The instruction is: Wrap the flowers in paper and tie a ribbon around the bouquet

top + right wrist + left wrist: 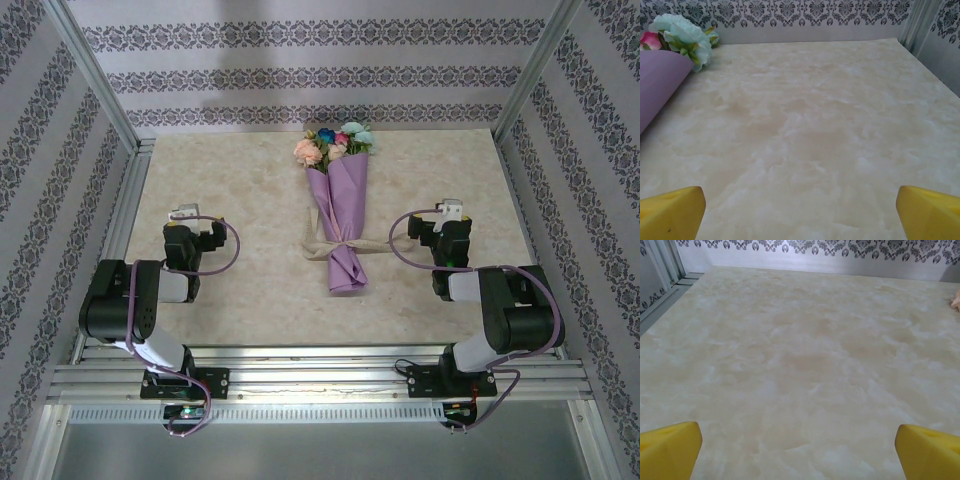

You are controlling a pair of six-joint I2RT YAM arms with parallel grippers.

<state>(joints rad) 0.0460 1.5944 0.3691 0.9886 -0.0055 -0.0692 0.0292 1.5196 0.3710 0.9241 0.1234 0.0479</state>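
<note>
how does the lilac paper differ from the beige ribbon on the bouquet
The lilac wrapping paper is a broad cone running the length of the bouquet; the cream-beige ribbon is a narrow band cinching it near the lower end. Paper is purple, ribbon pale beige. Both wrap the same bouquet.

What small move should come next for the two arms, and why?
Probably none: the bouquet lies wrapped in the paper, and the ribbon looks tied around its narrow waist. The left gripper and right gripper are open, apart from it, so I would leave it untouched.
</note>
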